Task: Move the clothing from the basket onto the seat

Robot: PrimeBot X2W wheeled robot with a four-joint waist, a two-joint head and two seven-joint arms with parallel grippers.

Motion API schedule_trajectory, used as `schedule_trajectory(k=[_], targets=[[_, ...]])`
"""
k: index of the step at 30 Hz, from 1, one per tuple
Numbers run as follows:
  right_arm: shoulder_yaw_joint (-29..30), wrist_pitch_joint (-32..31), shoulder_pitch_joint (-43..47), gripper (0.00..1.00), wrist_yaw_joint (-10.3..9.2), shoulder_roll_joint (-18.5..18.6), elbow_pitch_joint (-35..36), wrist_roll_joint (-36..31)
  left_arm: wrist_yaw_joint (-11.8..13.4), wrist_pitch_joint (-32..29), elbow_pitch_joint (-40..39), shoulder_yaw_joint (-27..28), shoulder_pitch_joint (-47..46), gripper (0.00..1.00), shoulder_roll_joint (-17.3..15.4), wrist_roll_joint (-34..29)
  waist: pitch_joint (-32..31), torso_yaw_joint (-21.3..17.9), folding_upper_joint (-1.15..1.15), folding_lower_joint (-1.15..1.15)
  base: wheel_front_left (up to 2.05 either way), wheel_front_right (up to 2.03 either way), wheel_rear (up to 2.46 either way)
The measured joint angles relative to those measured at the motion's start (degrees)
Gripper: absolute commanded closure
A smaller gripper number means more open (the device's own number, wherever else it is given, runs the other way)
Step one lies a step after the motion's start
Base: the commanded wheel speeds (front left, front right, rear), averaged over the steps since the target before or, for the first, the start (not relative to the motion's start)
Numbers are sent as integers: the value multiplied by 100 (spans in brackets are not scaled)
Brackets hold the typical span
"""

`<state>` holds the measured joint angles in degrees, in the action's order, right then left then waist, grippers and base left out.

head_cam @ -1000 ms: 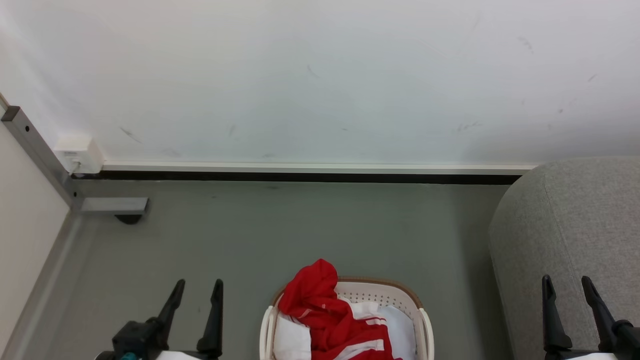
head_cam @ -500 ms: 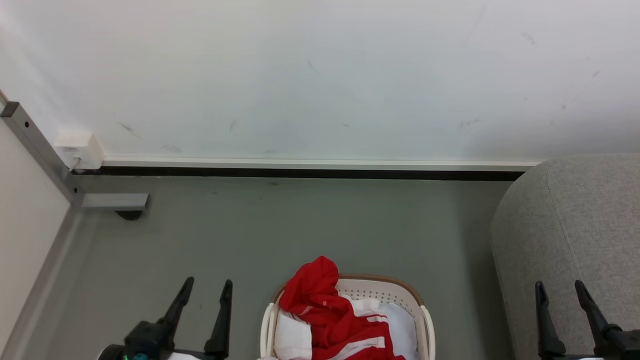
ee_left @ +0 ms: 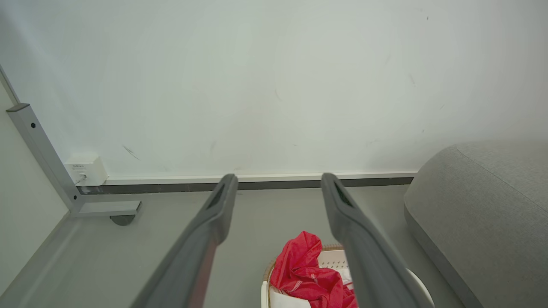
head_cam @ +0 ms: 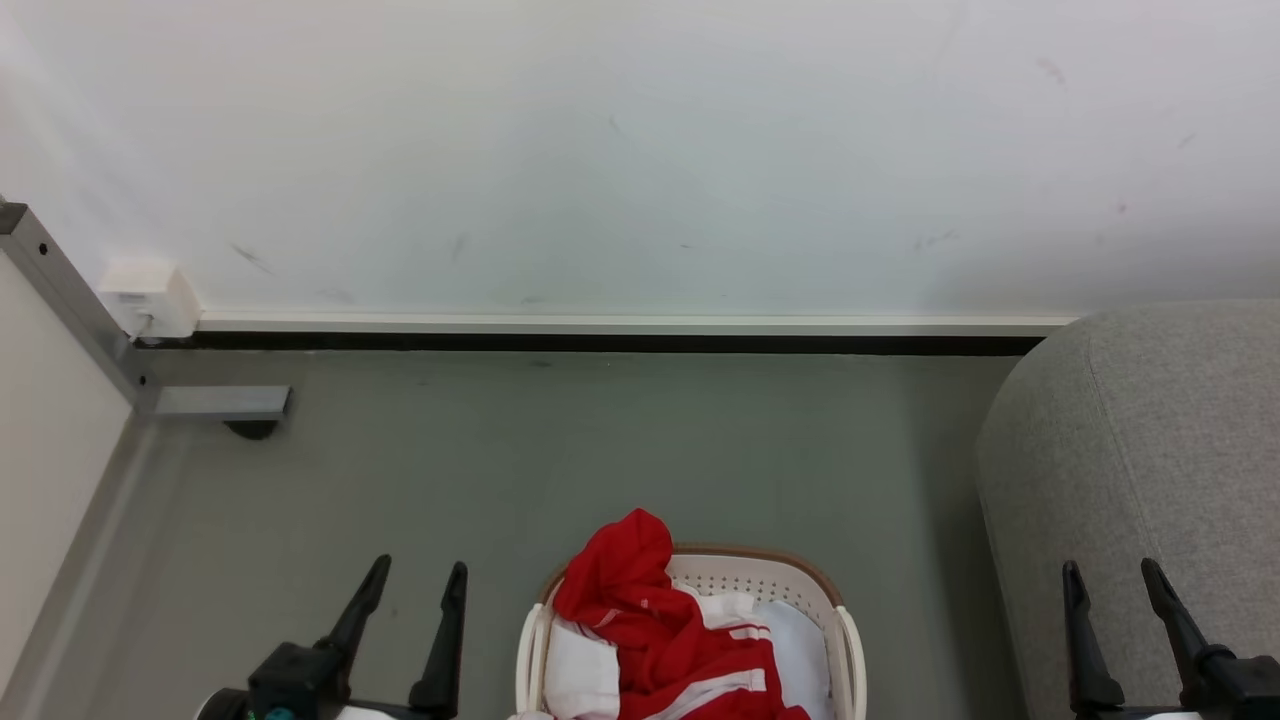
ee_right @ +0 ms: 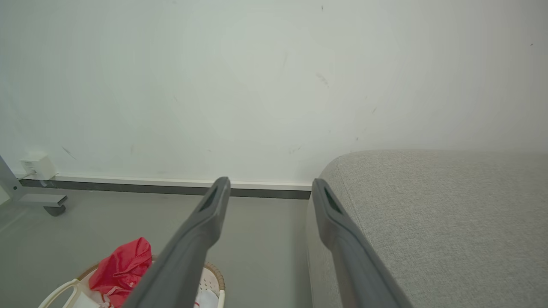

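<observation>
Jersey [head_cam: 650, 610] is heaped in basket [head_cam: 812, 592], not yet gripped | left tool [head_cam: 420, 566] held left of basket, right tool [head_cam: 1110, 567] right of it, by sofa [head_cam: 1150, 450] | both spread, empty, seemingly readied for the pick

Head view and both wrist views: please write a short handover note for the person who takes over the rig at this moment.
Left gripper: open, holds nothing, to the left of the basket.
Right gripper: open, holds nothing, in front of the sofa.
Red jersey: bunched in the basket, one fold rising above the far rim. A white cloth lies in the basket too.
Basket: on the floor, between the two grippers; the sofa is on the robot's right.
Done: nothing yet, no grasp made.
Left: grasp the red jersey, lift it out, lay it on the sofa.
</observation>
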<state>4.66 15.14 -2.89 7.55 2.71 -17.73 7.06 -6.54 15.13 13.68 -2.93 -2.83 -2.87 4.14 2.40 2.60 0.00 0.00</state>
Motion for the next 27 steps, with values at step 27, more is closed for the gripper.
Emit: schedule_trajectory(k=[27], targets=[[-257, 0, -1007, 0, 0, 4, 533, 69, -99, -162, 2736, -3741, -2248, 0, -633, 469, 1725, -505, 0, 1, 0, 0, 0]])
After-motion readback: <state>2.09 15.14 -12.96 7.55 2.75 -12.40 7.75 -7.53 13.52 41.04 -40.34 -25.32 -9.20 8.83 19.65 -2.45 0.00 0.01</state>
